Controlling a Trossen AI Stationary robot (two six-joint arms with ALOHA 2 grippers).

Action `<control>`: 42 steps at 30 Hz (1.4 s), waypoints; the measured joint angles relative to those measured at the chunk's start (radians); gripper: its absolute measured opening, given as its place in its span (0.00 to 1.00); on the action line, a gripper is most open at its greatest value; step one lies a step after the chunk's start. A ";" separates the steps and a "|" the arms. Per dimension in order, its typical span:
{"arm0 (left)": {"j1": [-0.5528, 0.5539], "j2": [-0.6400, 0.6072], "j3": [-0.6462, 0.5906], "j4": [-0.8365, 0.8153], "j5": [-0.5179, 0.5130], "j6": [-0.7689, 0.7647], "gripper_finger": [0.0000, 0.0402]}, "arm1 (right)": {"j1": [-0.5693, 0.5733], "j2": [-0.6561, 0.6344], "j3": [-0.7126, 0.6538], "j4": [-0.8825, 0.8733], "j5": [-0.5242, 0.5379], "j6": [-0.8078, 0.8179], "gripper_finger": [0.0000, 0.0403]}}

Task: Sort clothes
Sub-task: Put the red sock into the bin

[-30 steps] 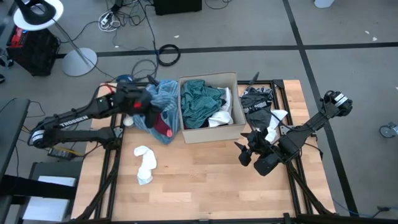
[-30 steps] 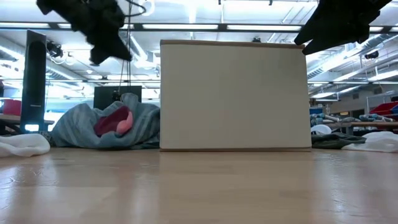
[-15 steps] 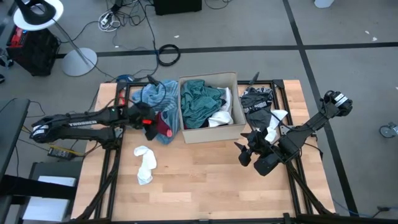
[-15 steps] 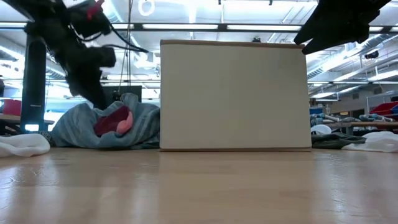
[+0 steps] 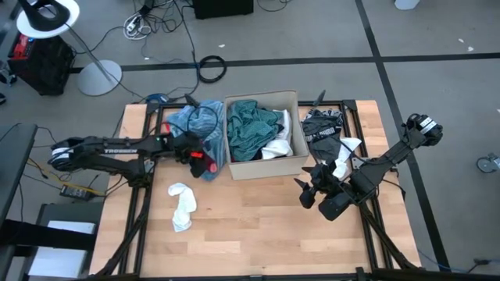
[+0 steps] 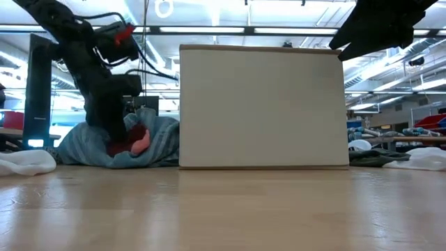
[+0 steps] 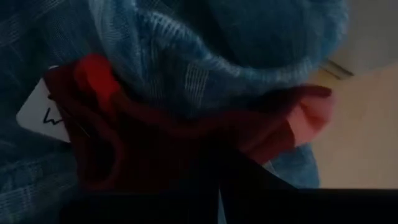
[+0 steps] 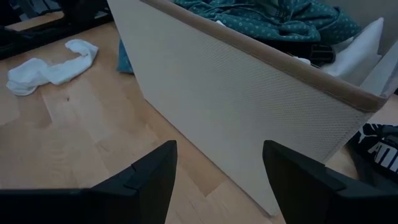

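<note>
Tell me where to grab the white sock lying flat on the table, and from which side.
Judging by its pose, take the white fabric sock from straight above, at its narrow middle, fingers across its width. It lies limp and flat on the wooden table, apart from the pile, so no edge offers itself sideways. The left gripper is nearest, now down in the light blue garment and red cloth.

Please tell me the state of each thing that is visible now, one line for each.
Left hand: down in the light blue pile, fingers hidden.
Right hand: open, empty, above the table.
Cardboard box: upright, open, holding clothes.
Teal garment: crumpled inside the box.
White garment: lying on the table.
Red garment: bunched in the pile.
</note>
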State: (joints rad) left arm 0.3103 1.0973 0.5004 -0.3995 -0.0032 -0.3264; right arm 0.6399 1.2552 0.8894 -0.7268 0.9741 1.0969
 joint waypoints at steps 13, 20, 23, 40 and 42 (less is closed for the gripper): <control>-0.027 -0.086 0.362 -0.380 -0.022 0.007 0.00 | 0.000 0.000 0.000 -0.004 0.000 -0.001 0.60; -0.053 -0.073 0.379 -0.397 -0.013 0.068 0.02 | 0.000 0.000 0.000 -0.003 -0.005 -0.001 0.60; -0.058 -0.063 0.379 -0.422 -0.022 0.033 0.06 | 0.000 0.000 0.000 -0.002 -0.006 -0.001 0.60; -0.055 -0.050 0.065 -0.238 -0.221 -0.022 0.30 | 0.000 0.000 0.000 0.000 -0.009 -0.009 0.60; -0.055 -0.050 0.020 -0.184 -0.286 -0.022 0.30 | 0.000 0.000 0.000 0.000 -0.009 -0.009 0.60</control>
State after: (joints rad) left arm 0.2553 1.0473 0.5206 -0.5836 -0.2890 -0.3487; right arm 0.6399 1.2552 0.8894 -0.7265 0.9649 1.0882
